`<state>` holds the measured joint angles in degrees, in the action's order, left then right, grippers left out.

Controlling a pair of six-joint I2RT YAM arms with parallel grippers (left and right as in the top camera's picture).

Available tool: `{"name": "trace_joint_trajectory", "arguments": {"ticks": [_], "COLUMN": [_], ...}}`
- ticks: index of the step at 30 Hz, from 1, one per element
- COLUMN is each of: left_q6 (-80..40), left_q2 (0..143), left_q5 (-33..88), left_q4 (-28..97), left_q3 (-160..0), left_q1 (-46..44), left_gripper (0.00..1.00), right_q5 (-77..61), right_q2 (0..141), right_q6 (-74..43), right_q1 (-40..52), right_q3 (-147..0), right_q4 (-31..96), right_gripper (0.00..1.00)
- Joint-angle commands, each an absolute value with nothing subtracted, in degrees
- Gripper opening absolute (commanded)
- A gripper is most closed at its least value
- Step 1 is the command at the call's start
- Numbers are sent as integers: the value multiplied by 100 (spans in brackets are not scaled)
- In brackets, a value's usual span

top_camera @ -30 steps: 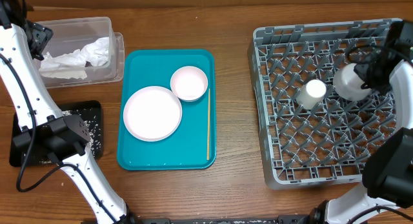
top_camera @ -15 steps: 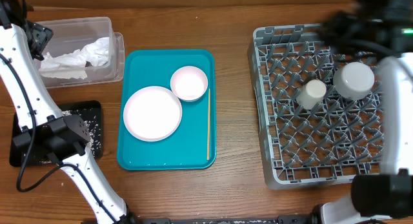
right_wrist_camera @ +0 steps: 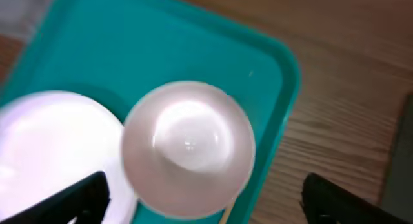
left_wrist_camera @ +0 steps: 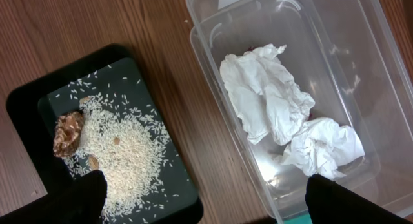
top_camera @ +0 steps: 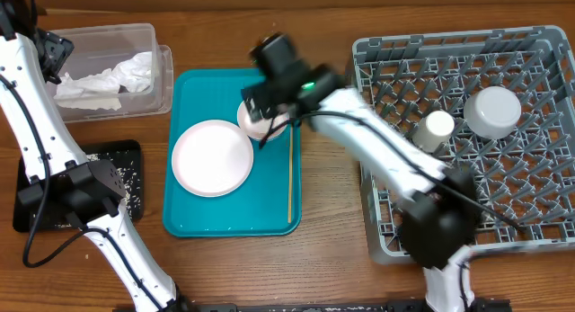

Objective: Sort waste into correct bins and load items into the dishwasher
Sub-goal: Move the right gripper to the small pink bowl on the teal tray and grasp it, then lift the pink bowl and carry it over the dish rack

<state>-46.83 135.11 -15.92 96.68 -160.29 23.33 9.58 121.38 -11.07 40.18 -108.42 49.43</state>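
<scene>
A brown wood-grain bench [top_camera: 332, 249] fills every view out to the edges, so little of the room beyond it shows. On its middle lies a teal serving tray [top_camera: 229, 218] carrying a white dinner plate [top_camera: 212, 157], a small white bowl [right_wrist_camera: 188, 150] just beside the plate's far right rim, and a thin chopstick [top_camera: 289, 177] lying along the tray's right edge. The right arm stretches across from the right side, and the right hand [right_wrist_camera: 213, 201] hangs over the small white bowl with its fingers [right_wrist_camera: 84, 198] spread wide at either side, holding nothing; whether they touch the bowl cannot be told. To the right stands the grey dish rack [top_camera: 467, 213], with a small white cup [top_camera: 437, 129] lying tilted among the pegs and a pale round bowl [top_camera: 492, 111] near it toward the far right corner. At the far left sits the clear plastic tub [top_camera: 162, 78] with crumpled white napkins [left_wrist_camera: 271, 108] inside. Just below it is the shallow black tray [left_wrist_camera: 26, 101], spread with loose white rice [left_wrist_camera: 122, 153] and a brown food bit [left_wrist_camera: 66, 133] at the edge of the heap. The left hand [left_wrist_camera: 213, 198] hovers above the gap between tub and tray, fingers wide apart and empty.
</scene>
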Motion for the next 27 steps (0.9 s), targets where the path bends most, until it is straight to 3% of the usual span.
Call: {"name": "trace_joint_trajectory", "arguments": {"ticks": [1, 3, 7, 10, 21, 27], "left_q6": [-4779, -4779, -4779, -4779, -4779, -4779], "left_q2": [13375, 13375, 13375, 13375, 13375, 13375], "left_q5": [-1691, -1691, -1691, -1691, -1691, -1691], "left_q4": [9679, 9679, 9679, 9679, 9679, 9679], "left_q3": [-16134, -16134, -16134, -16134, -16134, -16134], "left_q1": [2307, 2307, 2307, 2307, 2307, 2307], "left_gripper": [100, 100, 100, 100, 100, 100], "right_q5": [1498, 1496, 1409, 1297, 526, 676], "right_q2": [12578, 12731, 12851, 12853, 13133, 13181], "right_q6": [-908, -891, -891, -895, -1007, -1033], "right_q1": [4235, 4353, 4517, 4587, 4602, 4602], "right_q3": [-10903, -10903, -10903, -10903, -10879, -10881], "right_q4": [4842, 4816, 4792, 4757, 4547, 4508], "right_gripper": [83, 74, 72, 65, 58, 42]}}
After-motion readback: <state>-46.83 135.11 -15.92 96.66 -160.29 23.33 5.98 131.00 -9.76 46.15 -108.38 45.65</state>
